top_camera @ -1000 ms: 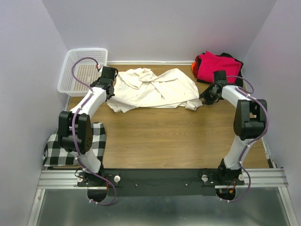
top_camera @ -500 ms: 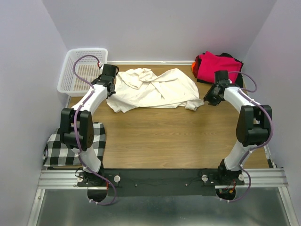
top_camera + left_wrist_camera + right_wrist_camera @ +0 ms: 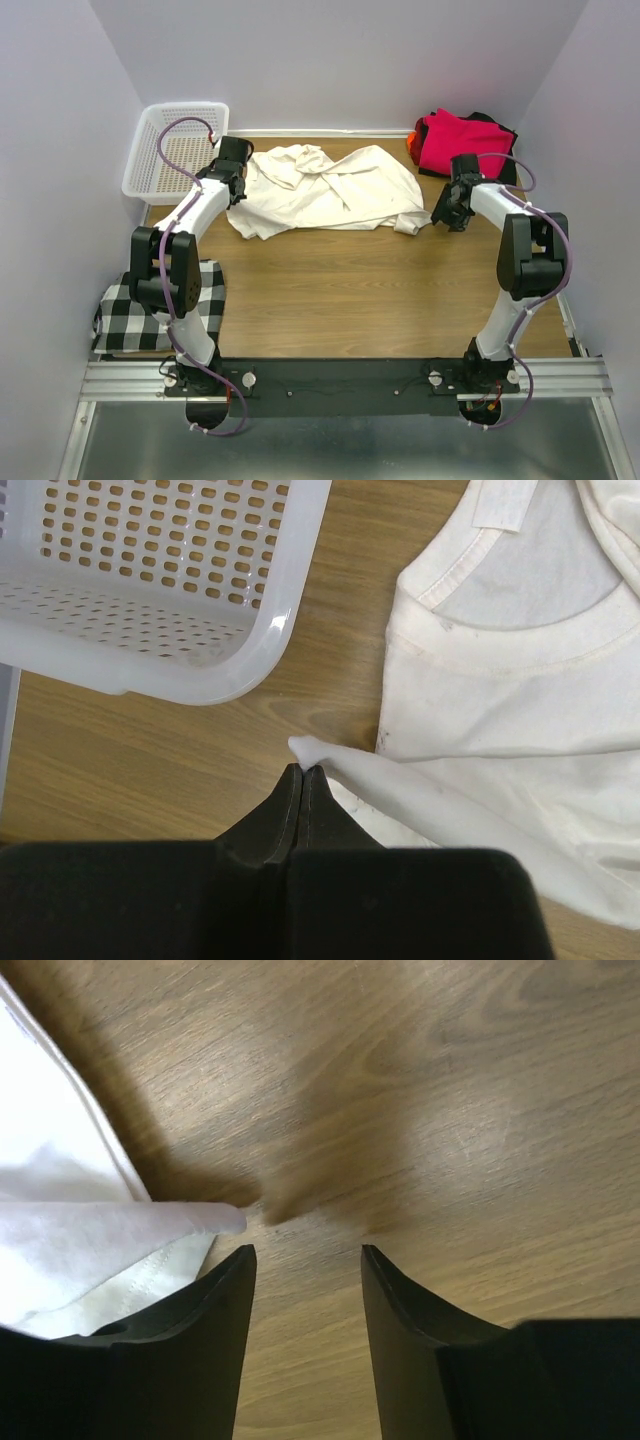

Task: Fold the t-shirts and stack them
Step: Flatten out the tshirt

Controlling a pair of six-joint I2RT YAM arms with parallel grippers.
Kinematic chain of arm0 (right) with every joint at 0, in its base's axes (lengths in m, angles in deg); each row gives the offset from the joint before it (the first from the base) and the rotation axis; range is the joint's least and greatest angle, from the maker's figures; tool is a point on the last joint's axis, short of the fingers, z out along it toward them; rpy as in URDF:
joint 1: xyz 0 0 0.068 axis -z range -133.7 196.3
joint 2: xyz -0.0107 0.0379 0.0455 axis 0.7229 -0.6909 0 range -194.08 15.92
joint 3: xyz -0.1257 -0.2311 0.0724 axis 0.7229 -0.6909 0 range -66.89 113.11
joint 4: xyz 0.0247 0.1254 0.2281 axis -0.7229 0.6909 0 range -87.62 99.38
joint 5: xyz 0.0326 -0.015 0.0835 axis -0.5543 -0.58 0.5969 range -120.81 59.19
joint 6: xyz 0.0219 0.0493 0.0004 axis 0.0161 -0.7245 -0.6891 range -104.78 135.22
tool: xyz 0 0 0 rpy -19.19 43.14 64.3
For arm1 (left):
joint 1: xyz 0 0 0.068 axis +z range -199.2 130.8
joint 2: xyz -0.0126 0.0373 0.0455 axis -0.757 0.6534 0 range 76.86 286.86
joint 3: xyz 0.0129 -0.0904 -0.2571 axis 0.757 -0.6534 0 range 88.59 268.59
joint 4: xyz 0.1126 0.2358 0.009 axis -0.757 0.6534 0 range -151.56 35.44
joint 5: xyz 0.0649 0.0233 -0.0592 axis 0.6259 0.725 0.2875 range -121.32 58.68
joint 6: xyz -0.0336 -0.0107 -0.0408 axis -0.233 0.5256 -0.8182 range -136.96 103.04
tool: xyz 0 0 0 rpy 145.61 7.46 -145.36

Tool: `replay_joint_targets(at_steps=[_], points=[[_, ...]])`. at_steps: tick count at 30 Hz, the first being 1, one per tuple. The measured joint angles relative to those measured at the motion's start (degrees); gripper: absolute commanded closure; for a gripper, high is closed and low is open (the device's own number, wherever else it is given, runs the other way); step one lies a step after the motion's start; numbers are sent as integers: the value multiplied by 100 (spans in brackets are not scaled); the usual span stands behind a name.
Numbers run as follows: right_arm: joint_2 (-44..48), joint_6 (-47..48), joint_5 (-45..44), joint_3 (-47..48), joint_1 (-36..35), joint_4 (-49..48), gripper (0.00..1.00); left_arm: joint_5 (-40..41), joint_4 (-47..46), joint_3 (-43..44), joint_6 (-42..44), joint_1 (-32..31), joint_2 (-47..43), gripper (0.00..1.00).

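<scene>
**Only the left gripper [image 3: 302, 772] has cloth**

Far left on the wooden table [image 3: 350, 290] sits the white plastic mesh basket [image 3: 186, 106]. The left wrist view shows its perforated floor and rounded near wall, and wood between that wall and the cream t-shirt [image 3: 330, 190]. That shirt lies crumpled across the far middle of the table, neckline up. In the far right corner is a pile of folded shirts: the magenta-red t-shirt [image 3: 460, 140] on top, the black t-shirt [image 3: 508, 170] showing beneath it and the orange t-shirt [image 3: 412, 140] peeking out at its left edge.

The left gripper's jaws are pressed together at the shirt's left side. A peaked fold of cream fabric rises right at their tips, apparently nipped between them.

The right gripper [image 3: 305, 1250] has its jaws apart over bare wood with nothing between them. A corner of the cream shirt lies just beside the tip of the finger on the left of the right wrist view.
</scene>
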Motion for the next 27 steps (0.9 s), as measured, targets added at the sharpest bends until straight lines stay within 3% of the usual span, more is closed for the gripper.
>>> replay_joint_targets(at_steps=[21,27], points=[[-455,428,415,492,-192,-129,43,-4,-2,0,-9,0,103,100],[-863,522,501,914,-192,-260,50,-7,11,85,-11,0,188,100]])
